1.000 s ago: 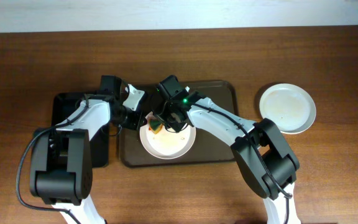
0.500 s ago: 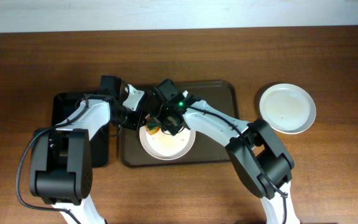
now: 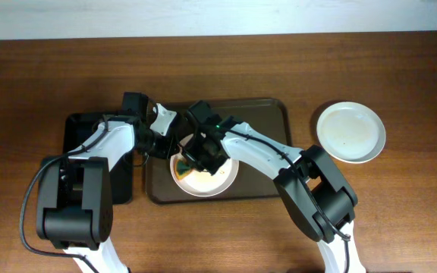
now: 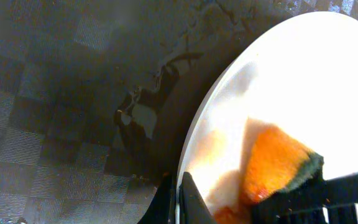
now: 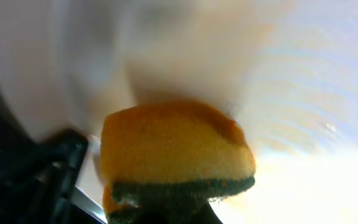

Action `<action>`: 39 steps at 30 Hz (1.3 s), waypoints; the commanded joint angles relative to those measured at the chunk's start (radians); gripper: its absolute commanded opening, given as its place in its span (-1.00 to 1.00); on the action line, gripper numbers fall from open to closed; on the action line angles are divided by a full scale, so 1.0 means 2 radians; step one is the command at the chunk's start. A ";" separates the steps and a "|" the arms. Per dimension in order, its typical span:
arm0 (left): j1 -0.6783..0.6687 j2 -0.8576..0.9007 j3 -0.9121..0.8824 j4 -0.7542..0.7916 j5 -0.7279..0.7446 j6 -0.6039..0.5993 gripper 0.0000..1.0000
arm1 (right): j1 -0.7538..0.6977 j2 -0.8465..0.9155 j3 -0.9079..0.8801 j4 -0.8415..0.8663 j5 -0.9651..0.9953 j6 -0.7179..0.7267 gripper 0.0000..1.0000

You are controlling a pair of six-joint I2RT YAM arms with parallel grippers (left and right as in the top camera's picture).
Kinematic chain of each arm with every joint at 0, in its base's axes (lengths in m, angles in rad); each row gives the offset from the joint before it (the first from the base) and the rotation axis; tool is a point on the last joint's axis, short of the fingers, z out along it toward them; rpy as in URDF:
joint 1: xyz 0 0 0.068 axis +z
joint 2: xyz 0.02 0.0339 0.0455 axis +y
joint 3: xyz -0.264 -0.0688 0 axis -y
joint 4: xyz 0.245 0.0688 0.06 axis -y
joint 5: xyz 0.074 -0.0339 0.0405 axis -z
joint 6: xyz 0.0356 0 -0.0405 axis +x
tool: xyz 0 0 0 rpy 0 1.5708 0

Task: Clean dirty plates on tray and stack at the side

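You have the left gripper (image 3: 164, 142) clamped shut on the far-left rim of the smeared plate (image 3: 215, 176); in the left wrist view its two dark fingertips (image 4: 191, 200) pinch that rim from either side, with the thin white edge between them.

Your right gripper (image 3: 193, 157) is closed on a sponge (image 3: 186, 158); the sponge is orange-yellow with a dark green scouring layer, and it is pressed against the inner face of the plate near the left edge; the right wrist view shows the orange side (image 5: 176, 149) up and the green layer below it, against the white plate surface (image 5: 291, 74); that view is blurred.

The smeared plate sits on the brown tray (image 3: 268, 114), at the tray's front left; an orange film shows on the plate around the sponge in the left wrist view (image 4: 213, 146), while the far part of the plate is plain white; whether its left edge is lifted off the tray you cannot tell.

A clean white side plate (image 3: 350, 133) lies on the wooden table (image 3: 416, 212), to the right of the tray and apart from it; whether more than one plate lies there cannot be told.

A smaller black tray (image 3: 82, 129) lies just left of the brown tray, under your left arm.
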 commanded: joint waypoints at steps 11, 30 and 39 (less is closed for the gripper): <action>-0.001 0.011 -0.004 0.003 0.007 0.002 -1.00 | -0.079 0.019 -0.012 -0.075 -0.007 -0.077 -0.92; -0.001 0.011 -0.004 0.003 0.007 0.002 -1.00 | -0.140 -0.002 0.012 -0.200 0.038 -0.357 -0.92; -0.001 0.011 -0.004 0.003 0.007 0.002 -1.00 | -0.140 -0.071 0.079 -0.203 0.043 -0.459 -0.92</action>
